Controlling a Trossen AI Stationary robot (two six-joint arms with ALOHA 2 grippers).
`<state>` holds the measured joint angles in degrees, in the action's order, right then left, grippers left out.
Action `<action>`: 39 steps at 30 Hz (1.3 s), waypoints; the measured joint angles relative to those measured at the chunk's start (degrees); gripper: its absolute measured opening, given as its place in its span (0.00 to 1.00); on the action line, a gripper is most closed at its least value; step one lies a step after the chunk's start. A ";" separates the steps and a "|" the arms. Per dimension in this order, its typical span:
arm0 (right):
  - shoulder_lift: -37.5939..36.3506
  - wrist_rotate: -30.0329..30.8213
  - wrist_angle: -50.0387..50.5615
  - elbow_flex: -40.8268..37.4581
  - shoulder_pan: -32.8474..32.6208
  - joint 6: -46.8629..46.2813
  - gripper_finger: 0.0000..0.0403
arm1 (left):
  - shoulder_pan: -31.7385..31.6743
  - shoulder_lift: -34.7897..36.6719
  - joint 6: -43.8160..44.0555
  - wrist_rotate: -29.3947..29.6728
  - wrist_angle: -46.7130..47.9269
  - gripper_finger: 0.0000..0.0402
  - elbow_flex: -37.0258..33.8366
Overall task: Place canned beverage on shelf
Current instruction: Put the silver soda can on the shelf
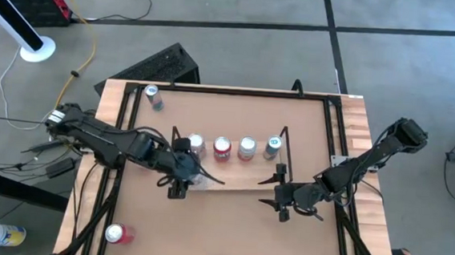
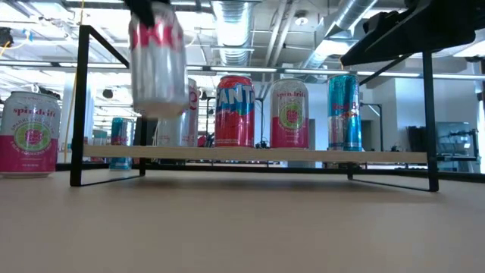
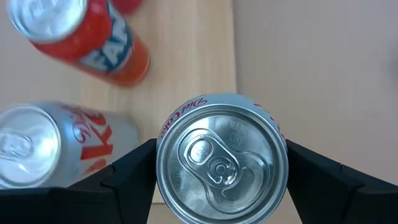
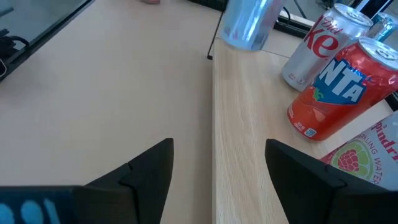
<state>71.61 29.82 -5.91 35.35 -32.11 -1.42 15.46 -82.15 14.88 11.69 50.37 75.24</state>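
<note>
The shelf (image 1: pixel 232 178) is a light-wood board with black wire ends. On it stand a Diet Coke can (image 2: pixel 186 114), a Fanta can (image 2: pixel 235 110), a pink Spindrift can (image 2: pixel 289 114) and a blue can (image 2: pixel 345 112). My left gripper (image 1: pixel 180 180) is shut on a second Diet Coke can (image 3: pixel 221 165), which shows blurred in the low view as a raised can (image 2: pixel 157 64) over the shelf's left end. My right gripper (image 1: pixel 279 197) stands open and empty at the shelf's right near corner, its fingers (image 4: pixel 146 168) pointing along the board's near edge. My left gripper pinches the Diet Coke can's side wall (image 3: pixel 163 177) between its two fingers (image 3: pixel 130 171), on opposite sides below the top rim. The fingers slant down from above. The can stays about upright, top up, lifted clear of the board and the table.
A Spindrift can (image 2: pixel 29 133) stands on the table left of the shelf, mostly hidden in the high view under my left arm. Another can (image 1: pixel 153 97) stands at the far left. Bare tabletop (image 1: pixel 228 232) lies in front of the shelf.
</note>
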 joint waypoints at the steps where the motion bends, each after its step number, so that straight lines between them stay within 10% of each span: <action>1: -0.02 0.00 -0.26 0.00 0.01 -0.01 0.68 | -0.45 -0.02 0.00 -0.68 -0.20 0.70 -0.50; 39: 0.00 0.00 -0.18 0.00 0.38 0.36 0.68 | -2.70 -3.30 -1.86 -0.33 -0.78 0.70 -1.59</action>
<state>71.61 29.82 -6.09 35.35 -31.73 -1.06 12.75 -85.45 13.03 11.35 49.59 73.65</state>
